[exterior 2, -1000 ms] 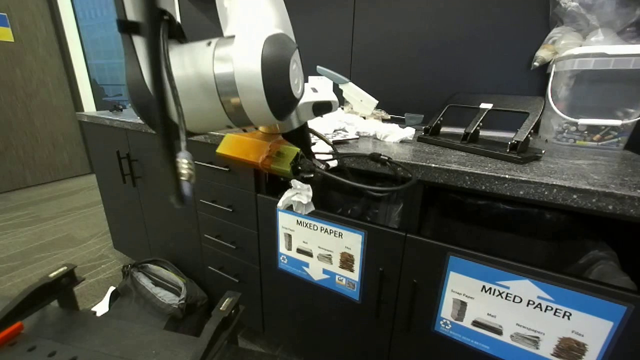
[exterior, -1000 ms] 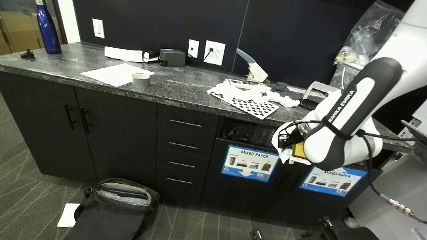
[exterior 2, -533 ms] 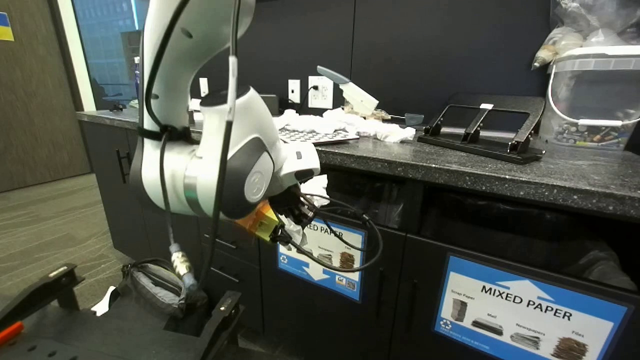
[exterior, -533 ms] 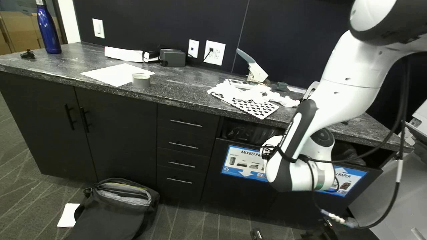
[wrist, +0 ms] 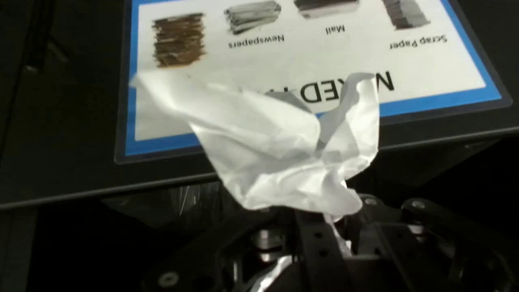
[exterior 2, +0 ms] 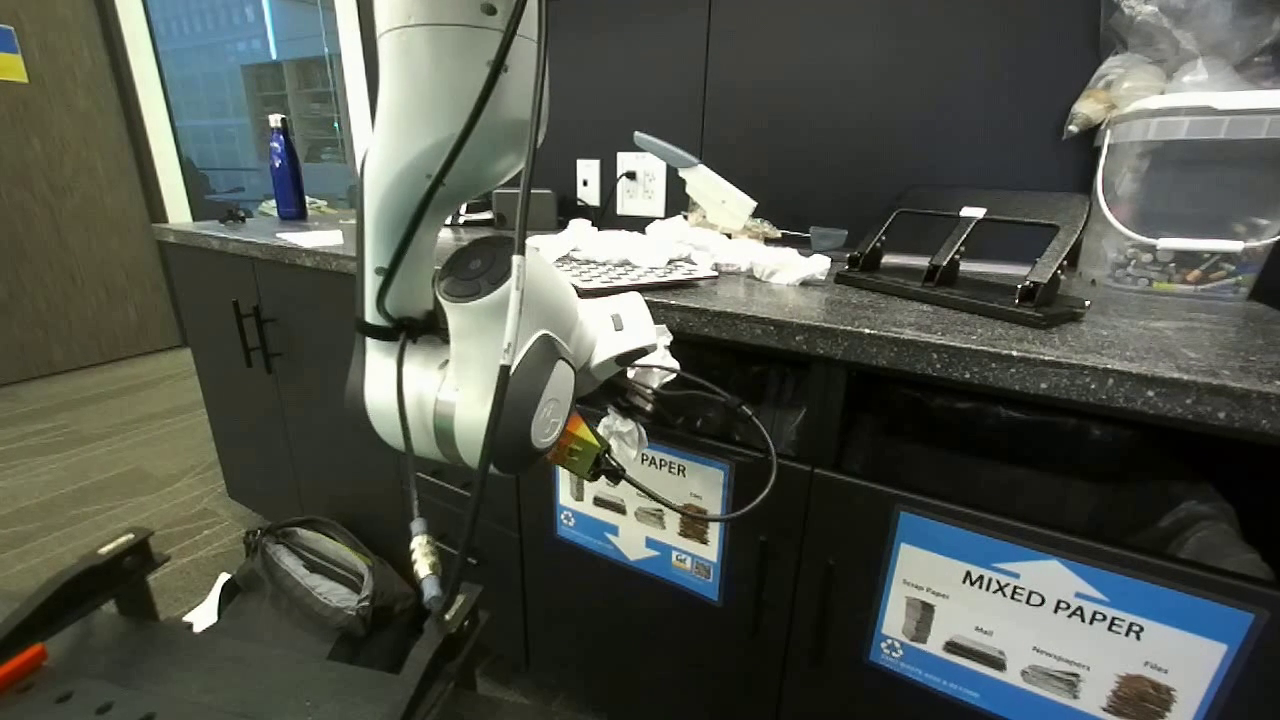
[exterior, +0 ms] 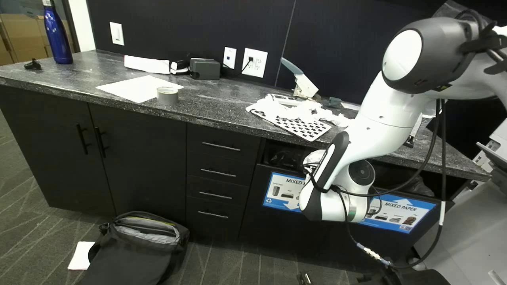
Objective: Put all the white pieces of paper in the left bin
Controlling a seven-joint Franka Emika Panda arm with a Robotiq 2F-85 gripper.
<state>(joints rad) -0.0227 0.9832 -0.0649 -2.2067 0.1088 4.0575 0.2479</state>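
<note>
A crumpled white piece of paper [wrist: 259,138] fills the middle of the wrist view. My gripper [wrist: 334,223] is shut on its lower end, and a strip of it runs between the fingers. Parts of that same paper stick out past the arm in an exterior view [exterior 2: 625,432]. The left bin [exterior 2: 690,635] bears a blue-and-white label; its dark opening is under the counter edge, and the gripper is in front of it at about opening height. More white pieces of paper [exterior: 305,111] lie heaped on the checkered mat [exterior: 305,128] on the counter. The arm partly hides the gripper in both exterior views.
The counter [exterior: 222,113] overhangs the bin openings. Right of the left bin is another labelled bin [exterior 2: 1060,610]. A black stand [exterior 2: 960,265] and a clear bucket [exterior 2: 1185,190] stand on the counter. Farther left are a tape roll [exterior: 167,97] and a flat white sheet [exterior: 138,88].
The arm has swung and its wrist has come lower, bringing the held paper in front of the left bin. In the last half second it shifted slightly along the counter. The grip has stayed.
</note>
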